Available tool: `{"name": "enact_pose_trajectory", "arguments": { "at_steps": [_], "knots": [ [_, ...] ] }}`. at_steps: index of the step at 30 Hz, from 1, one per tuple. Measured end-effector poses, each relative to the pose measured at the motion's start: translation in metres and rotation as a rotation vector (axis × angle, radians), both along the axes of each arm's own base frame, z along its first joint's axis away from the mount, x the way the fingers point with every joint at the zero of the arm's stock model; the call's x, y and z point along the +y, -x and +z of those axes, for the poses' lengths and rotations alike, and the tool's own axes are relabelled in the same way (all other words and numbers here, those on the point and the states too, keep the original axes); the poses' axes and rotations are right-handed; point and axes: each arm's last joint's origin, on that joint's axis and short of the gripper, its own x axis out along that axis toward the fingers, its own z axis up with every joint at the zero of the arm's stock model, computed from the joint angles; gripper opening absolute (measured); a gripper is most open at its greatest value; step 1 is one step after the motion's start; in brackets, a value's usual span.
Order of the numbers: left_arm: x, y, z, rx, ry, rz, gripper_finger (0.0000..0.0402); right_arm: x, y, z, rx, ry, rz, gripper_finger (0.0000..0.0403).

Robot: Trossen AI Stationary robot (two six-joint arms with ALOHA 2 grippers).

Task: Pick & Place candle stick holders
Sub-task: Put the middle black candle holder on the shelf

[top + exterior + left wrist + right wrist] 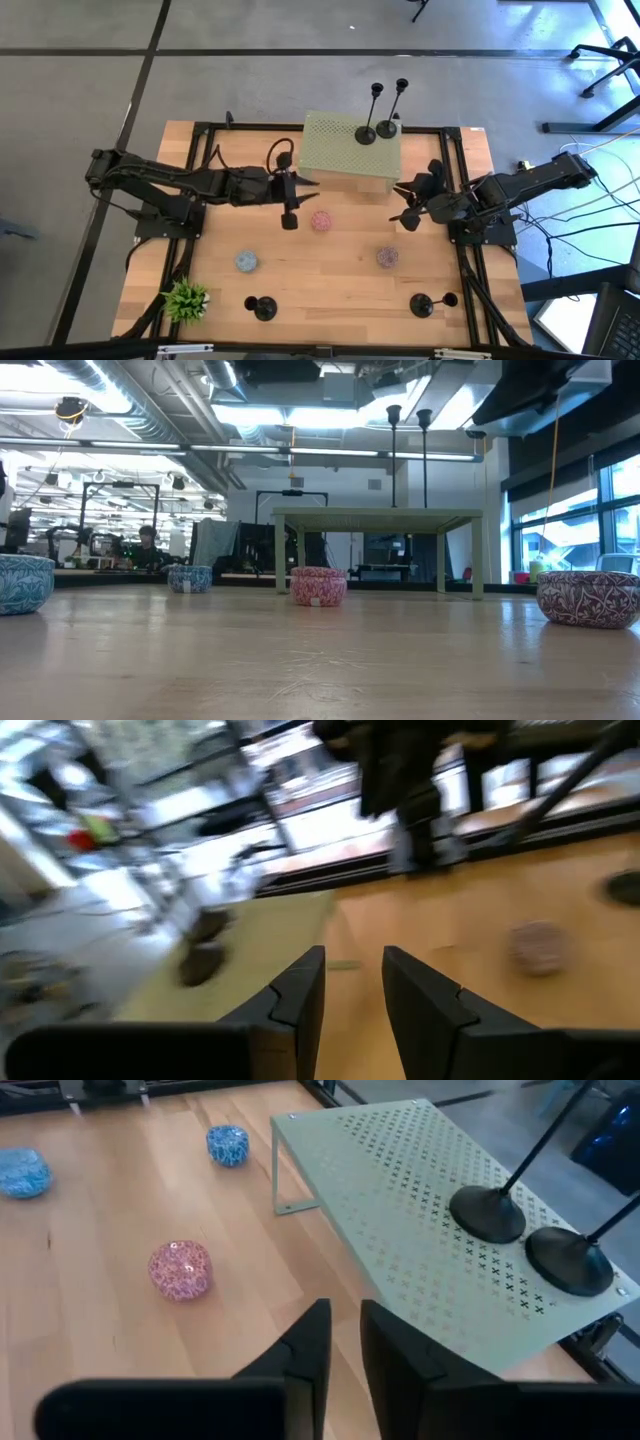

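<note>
Overhead view of a wooden table [300, 280] with two dark robot arms. Nearest the front edge stand two black candle stick holders [263, 308], well apart from each other, with a small green plant [186, 300] at the left corner. Mid-table lie four small patterned bowls [246, 261]. Above them, the left gripper [289, 218] hovers near the pink bowl, its claw slightly parted and empty. The right gripper [405, 218] hangs just beside a pale green perforated riser [340, 150], its claw almost clenched on nothing. At the far side, two more holders stand close together on the riser's right end. Likely risk: these are tall, thin-stemmed and tightly paired, so the right arm swinging past could clip the riser's edge or a stem and topple both
</note>
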Motion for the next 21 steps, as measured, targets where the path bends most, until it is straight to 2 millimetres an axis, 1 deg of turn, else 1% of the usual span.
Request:
{"name": "enact_pose_trajectory", "arguments": {
  "at_steps": [3,5,6,11,15,19,21],
  "knots": [
    [-0.003,-0.001,0.0,-0.016,0.121,-0.082,0.01,0.0,-0.001,0.0,-0.001,0.018,-0.016,0.0055],
    [-0.005,-0.001,0.0,-0.024,0.198,-0.106,0.01,0.0,-0.001,0.0,-0.002,0.016,-0.016,0.0055],
    [-0.005,-0.001,0.0,-0.025,0.209,-0.107,0.01,0.0,-0.001,0.0,-0.005,0.012,-0.018,0.0055],
    [-0.005,-0.001,0.003,-0.061,0.2,-0.113,0.01,0.0,-0.001,0.0,-0.023,-0.011,-0.034,0.0055],
    [-0.005,-0.002,0.008,-0.118,0.238,-0.113,0.01,0.0,-0.001,0.0,-0.025,-0.011,-0.034,0.0054],
    [-0.003,-0.003,0.01,-0.122,0.118,-0.125,0.01,0.0,-0.001,0.0,-0.024,-0.01,-0.033,0.0054],
    [0.001,-0.003,0.01,-0.124,0.105,-0.107,0.01,-0.001,-0.002,0.0,-0.025,-0.011,-0.038,0.0054]
  ]
}}
